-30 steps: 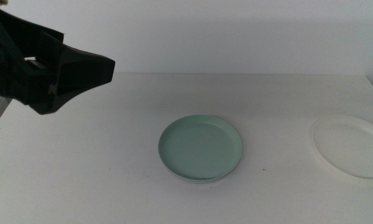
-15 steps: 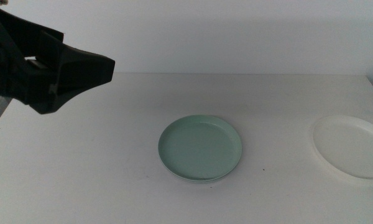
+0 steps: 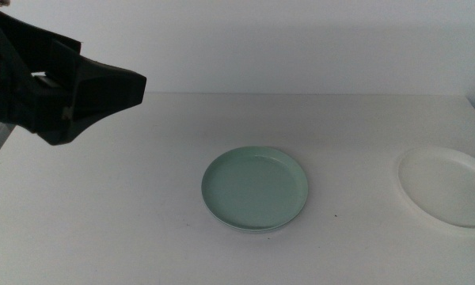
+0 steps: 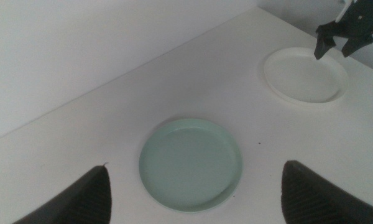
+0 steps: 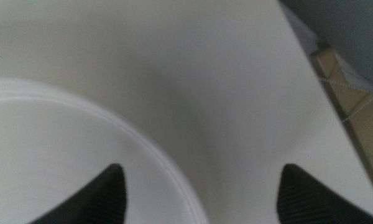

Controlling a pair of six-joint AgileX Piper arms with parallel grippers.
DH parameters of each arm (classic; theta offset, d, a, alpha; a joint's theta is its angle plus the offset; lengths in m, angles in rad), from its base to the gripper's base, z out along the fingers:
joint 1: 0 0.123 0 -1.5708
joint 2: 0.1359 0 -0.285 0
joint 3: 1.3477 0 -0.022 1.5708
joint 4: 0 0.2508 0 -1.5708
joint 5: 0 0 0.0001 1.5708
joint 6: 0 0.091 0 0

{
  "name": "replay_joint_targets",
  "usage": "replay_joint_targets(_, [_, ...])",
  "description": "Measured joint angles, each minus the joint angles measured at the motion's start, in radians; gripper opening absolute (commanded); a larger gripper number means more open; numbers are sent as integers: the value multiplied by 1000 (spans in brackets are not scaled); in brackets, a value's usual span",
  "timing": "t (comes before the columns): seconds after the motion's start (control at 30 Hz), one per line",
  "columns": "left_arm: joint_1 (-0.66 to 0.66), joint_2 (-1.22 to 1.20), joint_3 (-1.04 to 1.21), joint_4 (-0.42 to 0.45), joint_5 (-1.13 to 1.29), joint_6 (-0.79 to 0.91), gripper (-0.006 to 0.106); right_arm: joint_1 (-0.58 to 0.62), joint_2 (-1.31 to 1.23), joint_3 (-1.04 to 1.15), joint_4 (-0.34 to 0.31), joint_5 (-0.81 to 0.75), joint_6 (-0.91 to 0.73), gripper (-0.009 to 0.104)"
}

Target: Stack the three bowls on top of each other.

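A: Taking the mint green round plastic bowl (image 3: 255, 188) as the landmark, where is it?

B: On the white table (image 3: 127, 206), near the middle. Under its rim another rim shows (image 3: 222, 220); its colour I cannot tell.

A: And the white round plastic bowl (image 3: 447, 187)?

B: Well apart from the green one, toward the right arm's side, flat on the table and alone.

A: The right gripper (image 4: 342, 40)?

B: Over the white bowl's outer edge, on the side away from the green bowl. Its jaws are spread wide: in the right wrist view one jaw tip sits over the bowl's (image 5: 43, 155) inside and the other over bare table beyond the rim, holding nothing.

A: The left gripper (image 4: 193, 186)?

B: Raised well above and away from the green bowl, on the left arm's side, jaws released and wide, nothing between them.
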Motion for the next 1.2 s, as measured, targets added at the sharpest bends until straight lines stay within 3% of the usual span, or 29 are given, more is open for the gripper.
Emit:
replay_joint_targets(0.23, [0,0,0,0,0,0,94,0,40,0,52,7,-51,-3])
replay_joint_targets(0.57, [0,0,0,0,0,0,94,42,-125,-1,118,13,-69,-2])
replay_joint_targets(0.97, [0,-2,0,0,0,0,94,494,-236,-65,165,103,-23,-2])
replay_joint_targets(1.2, [0,-2,0,0,0,0,94,674,-192,-70,177,92,14,-2])
